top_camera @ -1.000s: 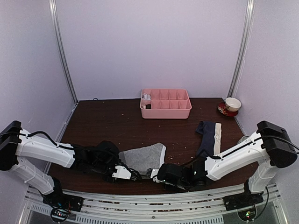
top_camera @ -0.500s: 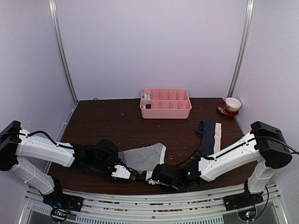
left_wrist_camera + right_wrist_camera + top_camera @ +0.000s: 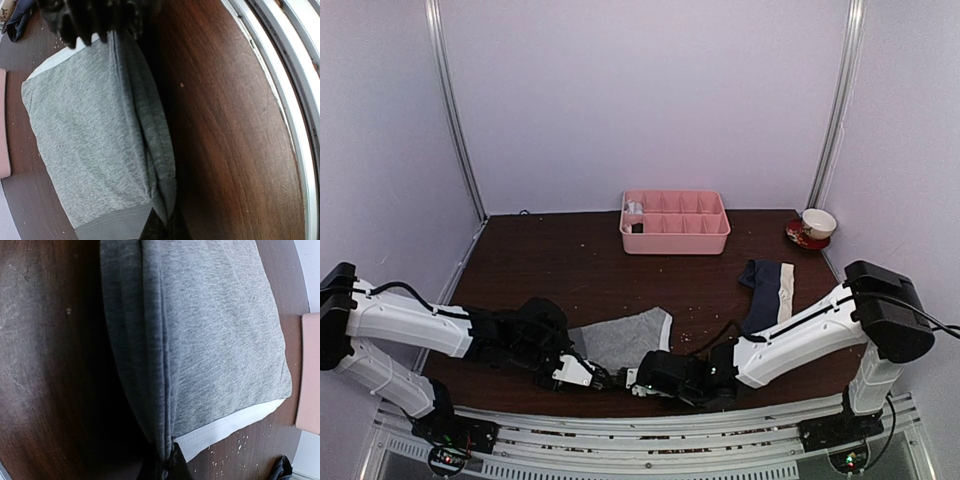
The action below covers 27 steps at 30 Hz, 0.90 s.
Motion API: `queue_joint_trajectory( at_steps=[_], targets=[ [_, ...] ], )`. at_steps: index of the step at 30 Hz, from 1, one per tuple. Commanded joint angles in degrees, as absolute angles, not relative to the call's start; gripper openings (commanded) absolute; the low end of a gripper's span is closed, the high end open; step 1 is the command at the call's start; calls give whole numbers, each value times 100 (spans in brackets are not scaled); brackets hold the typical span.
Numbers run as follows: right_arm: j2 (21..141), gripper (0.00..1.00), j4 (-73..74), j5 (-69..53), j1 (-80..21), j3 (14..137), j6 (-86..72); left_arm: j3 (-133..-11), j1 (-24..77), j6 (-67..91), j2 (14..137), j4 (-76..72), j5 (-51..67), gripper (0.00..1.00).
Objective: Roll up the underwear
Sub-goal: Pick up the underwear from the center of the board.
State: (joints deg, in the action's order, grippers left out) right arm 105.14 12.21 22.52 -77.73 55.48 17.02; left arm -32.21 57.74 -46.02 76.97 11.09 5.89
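Now left gripper [image 3: 603, 381] and right gripper [image 3: 631, 383] pinch grey underwear [image 3: 620, 338] edge; navy underwear [image 3: 761, 290] right, pink tray [image 3: 675, 243] behind.

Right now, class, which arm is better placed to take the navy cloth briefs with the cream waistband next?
Probably right: left gripper and right gripper pinch the grey cloth briefs, but the navy briefs lie beside the right forearm.

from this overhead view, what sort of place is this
Most likely a robot test cell, not a home: plain lilac walls framed by metal uprights, a mounting rail along the table edge, and staged props, grey underwear and a pink compartment tray.
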Motion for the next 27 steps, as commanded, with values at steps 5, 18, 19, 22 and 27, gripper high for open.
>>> queue_joint_trajectory(
  at_steps=[5,18,19,22,27],
  targets=[
    [10328,0,2876,757,-7709,6334,1141,-2982,5722,-5330,7123,1416,1010,0],
    [10581,0,4976,-622,-7338,7971,1026,-3081,5660,-5970,6346,2710,1653,0],
    [10653,0,5103,-702,-7252,8164,1079,-3099,5627,-5997,6399,2782,1688,0],
    [10910,0,5454,-863,-6999,8598,1216,-3223,5425,-6041,6612,2962,1813,0],
    [11389,0,5900,-1103,-6629,9334,1489,-3516,4945,-6160,7022,3157,2144,0]
  ],
)
